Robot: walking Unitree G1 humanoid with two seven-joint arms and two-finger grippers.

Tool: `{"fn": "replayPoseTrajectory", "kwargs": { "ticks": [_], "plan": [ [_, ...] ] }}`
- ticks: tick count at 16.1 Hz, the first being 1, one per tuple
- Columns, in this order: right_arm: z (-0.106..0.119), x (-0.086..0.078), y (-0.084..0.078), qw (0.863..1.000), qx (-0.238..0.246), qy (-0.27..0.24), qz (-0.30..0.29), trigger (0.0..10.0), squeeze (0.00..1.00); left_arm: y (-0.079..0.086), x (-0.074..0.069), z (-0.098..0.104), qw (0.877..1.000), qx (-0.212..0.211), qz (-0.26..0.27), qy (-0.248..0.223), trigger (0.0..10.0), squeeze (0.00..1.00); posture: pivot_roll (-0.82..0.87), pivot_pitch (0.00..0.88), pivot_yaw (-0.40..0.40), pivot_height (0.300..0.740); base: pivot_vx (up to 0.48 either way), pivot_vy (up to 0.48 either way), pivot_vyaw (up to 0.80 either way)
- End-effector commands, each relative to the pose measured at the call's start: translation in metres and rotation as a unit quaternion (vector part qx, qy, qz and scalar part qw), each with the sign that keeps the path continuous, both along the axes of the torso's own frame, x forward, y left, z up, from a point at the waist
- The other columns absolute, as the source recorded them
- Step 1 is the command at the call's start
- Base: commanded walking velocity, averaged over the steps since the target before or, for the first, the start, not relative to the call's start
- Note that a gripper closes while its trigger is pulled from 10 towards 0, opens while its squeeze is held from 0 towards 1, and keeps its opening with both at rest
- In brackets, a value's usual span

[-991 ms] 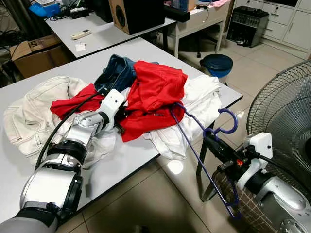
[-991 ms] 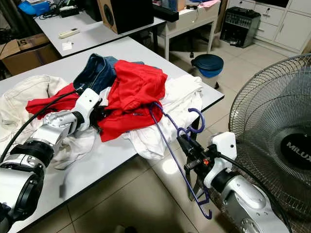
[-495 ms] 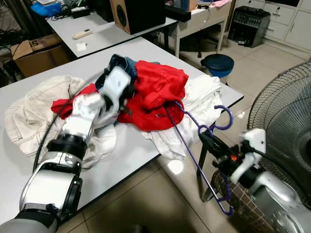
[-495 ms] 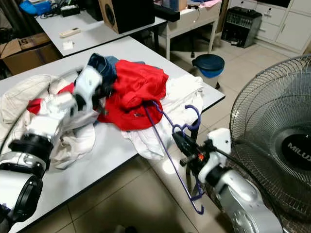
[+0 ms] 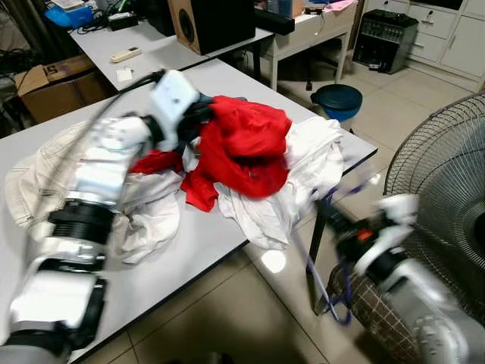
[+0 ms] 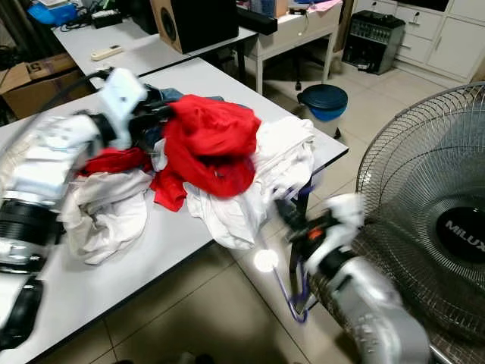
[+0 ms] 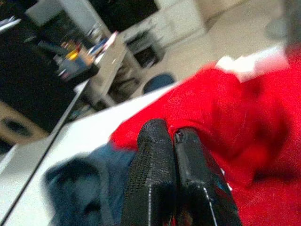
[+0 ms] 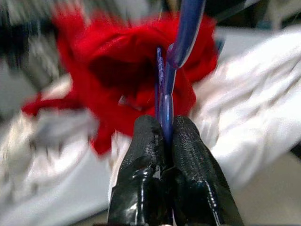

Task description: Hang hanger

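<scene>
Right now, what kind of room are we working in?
Probably a lab or office workroom rather than a lived-in home: grey work tables, a big speaker and electronics on the back desk, white cabinets, a standing fan, tiled floor.

Left arm: raised, extended forward over table, motion-blurred; left gripper (image 7: 174, 141) fingers pressed together, pinching red cloth. Right arm: low, beside table edge, blurred; right gripper (image 8: 162, 136) fingers clamped on thin blue hanger rod.

Silver ribbed arms, white wrist housings, black cable on left; textured black fingers (image 8: 190, 146) on each hand.
</scene>
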State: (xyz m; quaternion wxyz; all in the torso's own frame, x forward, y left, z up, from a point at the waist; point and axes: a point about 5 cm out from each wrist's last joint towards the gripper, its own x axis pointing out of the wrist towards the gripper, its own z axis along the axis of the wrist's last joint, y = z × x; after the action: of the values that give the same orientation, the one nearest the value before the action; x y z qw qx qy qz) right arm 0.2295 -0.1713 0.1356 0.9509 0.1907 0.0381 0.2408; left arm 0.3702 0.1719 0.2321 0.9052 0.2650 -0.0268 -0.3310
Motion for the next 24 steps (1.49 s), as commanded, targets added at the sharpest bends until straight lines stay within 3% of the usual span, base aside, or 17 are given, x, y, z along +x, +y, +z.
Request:
{"fn": "replayPoseTrajectory", "kwargs": {
  "ticks": [1,2,4,8,11,13,17,19,22,24],
  "plan": [
    [0.02,-0.003,-0.005,0.998,0.048,-0.047,-0.02,10.0,0.0,0.013,0.0,-0.005,0.999,0.024,0.028,0.003,0.0,0.0,-0.04,0.0,0.137,0.74,0.0,0.0,0.0],
    [0.022,-0.005,-0.015,0.994,0.08,-0.048,-0.061,10.0,0.0,0.022,-0.001,-0.008,0.998,0.045,0.047,0.0,0.0,0.0,-0.05,0.0,0.144,0.74,0.0,0.0,0.0],
    [0.01,-0.004,-0.025,0.99,0.089,-0.012,-0.11,10.0,0.0,0.022,-0.004,-0.007,0.998,0.042,0.044,0.001,0.0,0.0,-0.05,0.0,0.152,0.74,0.0,0.0,0.0],
    [0.007,-0.01,-0.004,0.997,0.076,0.007,-0.028,10.0,0.0,0.002,-0.005,-0.004,1.0,0.017,0.015,0.0,0.0,0.0,-0.06,0.0,0.156,0.74,0.0,0.0,0.0],
    [0.008,-0.01,0.001,0.997,0.082,0.014,0.002,10.0,0.0,-0.006,-0.007,-0.002,1.0,0.005,0.003,-0.005,0.0,0.0,-0.06,0.0,0.158,0.74,0.0,0.0,0.0],
    [0.0,-0.011,0.007,0.996,0.06,0.047,0.037,10.0,0.0,-0.012,-0.008,0.003,1.0,-0.004,-0.006,-0.01,0.0,0.0,-0.06,0.0,0.158,0.74,0.0,0.0,0.0],
    [-0.013,-0.007,-0.004,0.996,0.012,0.09,0.002,10.0,0.0,-0.007,-0.006,0.016,0.999,-0.034,0.002,-0.021,0.0,0.0,-0.06,0.0,0.159,0.74,0.0,0.0,0.0],
    [-0.012,-0.003,-0.004,0.996,0.019,0.089,0.002,10.0,0.0,-0.011,-0.009,0.018,0.999,-0.027,-0.023,-0.022,0.0,0.0,-0.06,0.0,0.16,0.74,0.0,0.0,0.0],
    [-0.011,0.001,-0.001,0.995,0.016,0.093,0.013,10.0,0.0,-0.012,-0.007,0.024,0.999,-0.029,-0.014,-0.035,0.0,0.0,-0.06,0.0,0.157,0.74,0.0,0.0,0.0],
    [-0.008,0.007,-0.002,0.996,0.028,0.083,0.01,10.0,0.0,-0.02,-0.016,0.025,0.996,-0.026,-0.074,-0.029,0.0,0.0,-0.06,0.0,0.161,0.74,0.0,0.0,0.0]
  ]
}}
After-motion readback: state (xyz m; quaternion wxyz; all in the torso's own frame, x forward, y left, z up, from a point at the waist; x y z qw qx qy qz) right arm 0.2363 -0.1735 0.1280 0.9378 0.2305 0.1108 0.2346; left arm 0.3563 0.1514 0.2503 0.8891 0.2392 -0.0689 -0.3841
